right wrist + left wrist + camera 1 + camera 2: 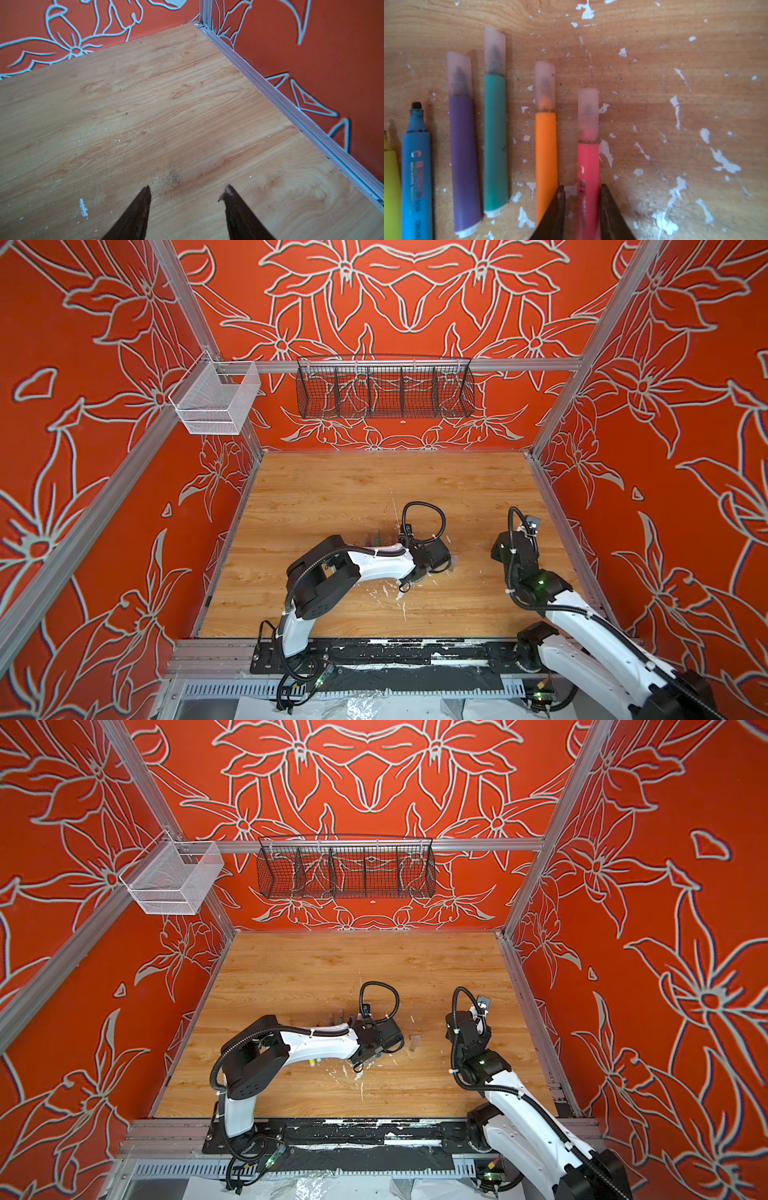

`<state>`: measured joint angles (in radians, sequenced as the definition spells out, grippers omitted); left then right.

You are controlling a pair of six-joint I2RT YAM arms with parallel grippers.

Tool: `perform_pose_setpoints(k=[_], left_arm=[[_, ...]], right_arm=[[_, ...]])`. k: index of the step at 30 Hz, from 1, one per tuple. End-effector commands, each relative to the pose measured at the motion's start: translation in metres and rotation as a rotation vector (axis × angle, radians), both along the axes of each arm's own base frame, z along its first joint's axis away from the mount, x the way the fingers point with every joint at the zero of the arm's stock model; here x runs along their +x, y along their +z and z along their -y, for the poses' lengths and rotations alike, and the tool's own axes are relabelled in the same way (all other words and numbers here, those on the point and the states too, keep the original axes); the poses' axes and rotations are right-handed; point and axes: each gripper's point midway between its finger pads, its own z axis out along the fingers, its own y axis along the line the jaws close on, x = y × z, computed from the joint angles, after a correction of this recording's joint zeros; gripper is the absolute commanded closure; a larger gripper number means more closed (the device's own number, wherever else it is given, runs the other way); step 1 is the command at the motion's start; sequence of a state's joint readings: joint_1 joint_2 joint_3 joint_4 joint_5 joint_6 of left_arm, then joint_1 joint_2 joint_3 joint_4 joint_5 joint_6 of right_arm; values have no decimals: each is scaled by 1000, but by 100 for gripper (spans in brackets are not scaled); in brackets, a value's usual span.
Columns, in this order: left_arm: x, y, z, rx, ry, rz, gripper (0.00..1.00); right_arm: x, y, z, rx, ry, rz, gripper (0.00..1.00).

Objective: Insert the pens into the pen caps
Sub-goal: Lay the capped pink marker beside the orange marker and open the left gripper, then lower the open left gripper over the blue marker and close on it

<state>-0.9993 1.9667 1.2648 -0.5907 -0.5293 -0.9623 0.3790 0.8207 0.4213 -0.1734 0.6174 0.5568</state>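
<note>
In the left wrist view several pens lie side by side on the wooden table. The pink pen (588, 166), orange pen (546, 155), teal pen (495, 141) and purple pen (464, 162) each wear a clear pen cap (588, 114). The blue pen (416, 176) has a bare dark tip. Only the edge of the yellow pen (390, 193) shows. My left gripper (582, 185) straddles the pink pen's barrel, slightly open, with a gap on the orange pen's side. A loose clear cap (414, 1042) lies right of that arm. My right gripper (188, 186) is open, holding nothing, over bare wood.
White flecks of debris (724, 162) dot the wood around the pens. A metal rail (291, 108) edges the table near the right gripper. A black wire basket (384, 391) and a white mesh basket (216, 400) hang on the back frame.
</note>
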Motion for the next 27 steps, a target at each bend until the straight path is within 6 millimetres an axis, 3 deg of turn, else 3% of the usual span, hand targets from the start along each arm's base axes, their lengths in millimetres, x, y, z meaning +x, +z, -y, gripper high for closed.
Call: perform_pose_setpoints(k=[1,7,12,18,21,27], left_arm=[[7,22,-3,7,0,35,73],[4,72,-19,-36,1,117,72],[-6,100,-59,-35,53,193,72],[-15,87,-121,-63,177,165,72],[-20,74,-142,-92,215,146,72],[-25,48,-152,-144,200,89,72]], right_arm=[[1,0,1,3,-4,-1,42],[1,0,1,4,-5,-3,43],[1,0,0,7,0,0,43],[0,0,-1,11,7,0,43],[0,0,-1,11,8,-1,43],[0,-1,-1,11,8,-3,43]])
